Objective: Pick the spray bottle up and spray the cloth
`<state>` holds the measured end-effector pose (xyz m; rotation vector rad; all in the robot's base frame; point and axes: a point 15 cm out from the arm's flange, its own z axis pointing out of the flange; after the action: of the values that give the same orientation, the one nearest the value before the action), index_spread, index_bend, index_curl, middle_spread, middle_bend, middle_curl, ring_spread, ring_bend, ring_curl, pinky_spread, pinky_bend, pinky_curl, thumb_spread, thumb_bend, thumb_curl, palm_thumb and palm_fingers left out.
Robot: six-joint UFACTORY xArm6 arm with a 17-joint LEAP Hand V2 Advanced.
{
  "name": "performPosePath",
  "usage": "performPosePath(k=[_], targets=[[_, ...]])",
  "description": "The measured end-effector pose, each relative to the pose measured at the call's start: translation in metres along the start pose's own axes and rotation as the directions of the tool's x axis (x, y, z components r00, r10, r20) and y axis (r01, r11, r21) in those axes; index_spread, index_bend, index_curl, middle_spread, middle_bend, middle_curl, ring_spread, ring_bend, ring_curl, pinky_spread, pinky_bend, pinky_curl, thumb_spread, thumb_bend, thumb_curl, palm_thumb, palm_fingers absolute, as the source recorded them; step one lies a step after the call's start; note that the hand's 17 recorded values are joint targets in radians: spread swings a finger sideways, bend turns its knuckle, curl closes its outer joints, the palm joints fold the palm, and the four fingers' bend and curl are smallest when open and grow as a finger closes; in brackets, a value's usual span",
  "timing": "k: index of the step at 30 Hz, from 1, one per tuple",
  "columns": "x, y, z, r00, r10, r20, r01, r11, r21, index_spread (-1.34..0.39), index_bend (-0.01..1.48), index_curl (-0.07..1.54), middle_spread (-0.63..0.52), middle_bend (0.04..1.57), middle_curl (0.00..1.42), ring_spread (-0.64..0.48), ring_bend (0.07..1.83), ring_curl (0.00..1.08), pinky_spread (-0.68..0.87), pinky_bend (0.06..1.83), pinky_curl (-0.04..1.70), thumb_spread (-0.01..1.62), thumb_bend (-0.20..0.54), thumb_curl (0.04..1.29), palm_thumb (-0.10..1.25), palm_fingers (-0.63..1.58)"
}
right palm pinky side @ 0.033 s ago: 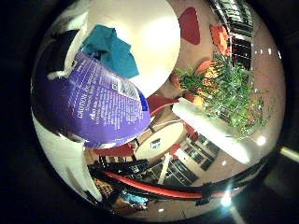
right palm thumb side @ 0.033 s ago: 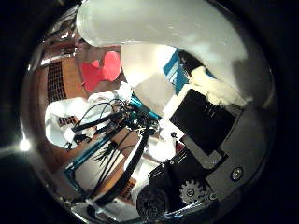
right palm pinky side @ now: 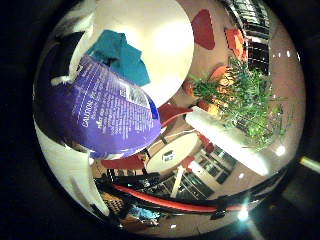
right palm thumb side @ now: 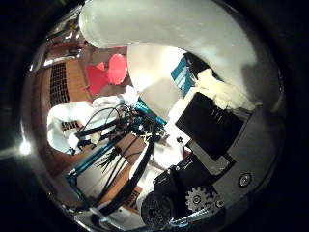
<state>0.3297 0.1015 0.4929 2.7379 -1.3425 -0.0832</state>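
The spray bottle (right palm pinky side: 100, 120), white with a purple printed label, fills much of the little finger side view and sits close against the palm. Its white body (right palm thumb side: 183, 34) also arches across the thumb side view. My hand (right palm thumb side: 212, 130) is shut on it, with black and white fingers (right palm pinky side: 65, 62) curled around the bottle. The teal cloth (right palm pinky side: 122, 57) lies crumpled on a round white table (right palm pinky side: 165, 40), beyond the bottle. The bottle is lifted off the table. Its nozzle is hidden.
A green potted plant (right palm pinky side: 245, 100) stands on the floor beside the table. Red chairs (right palm thumb side: 108, 72) and a smaller round table (right palm pinky side: 172, 152) are further off. The arm's teal and black frame (right palm thumb side: 111, 150) crosses the thumb side view.
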Motion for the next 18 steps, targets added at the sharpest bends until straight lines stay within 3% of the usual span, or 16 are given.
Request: performPosePath(k=[5, 10, 15, 18], targets=[[-0.045, -0.038, -0.021, 0.989, -0.054, 0.14, 0.027, 0.982, 0.188, -0.2, 1.18, 0.76, -0.1, 1.4, 0.68, -0.21, 1.35, 0.77, -0.23, 1.06, 1.31, 0.79, -0.018, 0.83, 1.0, 1.14], [-0.086, -0.072, -0.055, 0.944, -0.118, 0.308, -0.002, 0.931, 0.365, -0.2, 1.18, 0.76, -0.1, 1.4, 0.68, -0.21, 1.36, 0.77, -0.23, 1.06, 1.31, 0.78, -0.018, 0.83, 1.01, 1.14], [-0.12, -0.093, -0.087, 0.862, -0.202, 0.465, -0.048, 0.88, 0.472, -0.2, 1.18, 0.76, -0.1, 1.41, 0.68, -0.21, 1.36, 0.77, -0.23, 1.05, 1.32, 0.78, -0.016, 0.84, 1.02, 1.14], [-0.125, -0.11, -0.079, 0.787, -0.199, 0.584, -0.127, 0.874, 0.468, -0.2, 1.18, 0.76, -0.1, 1.41, 0.68, -0.21, 1.36, 0.77, -0.22, 1.05, 1.32, 0.78, -0.017, 0.84, 1.02, 1.14]])
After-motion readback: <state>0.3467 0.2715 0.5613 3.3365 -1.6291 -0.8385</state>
